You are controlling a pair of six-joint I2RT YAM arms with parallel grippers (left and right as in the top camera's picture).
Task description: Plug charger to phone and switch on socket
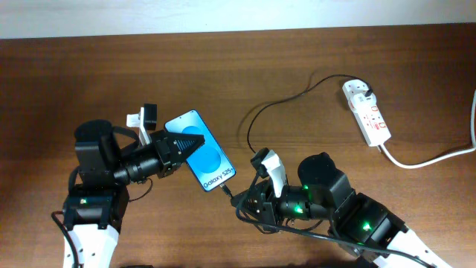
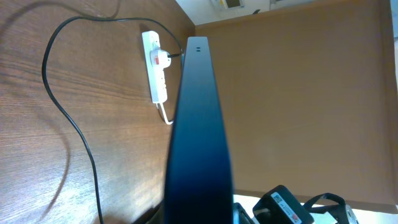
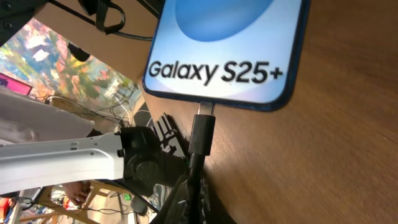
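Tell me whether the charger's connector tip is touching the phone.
Touching. The right wrist view shows the charger with its tip entering the bottom edge of the phone, no gap.

Overhead straight down, both wrist views close on phone [image 1: 214, 162]

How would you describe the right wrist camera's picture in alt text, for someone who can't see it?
The black connector of the charger meets the port in the bottom edge of a phone whose bright screen reads Galaxy S25+, against a brown wooden table.
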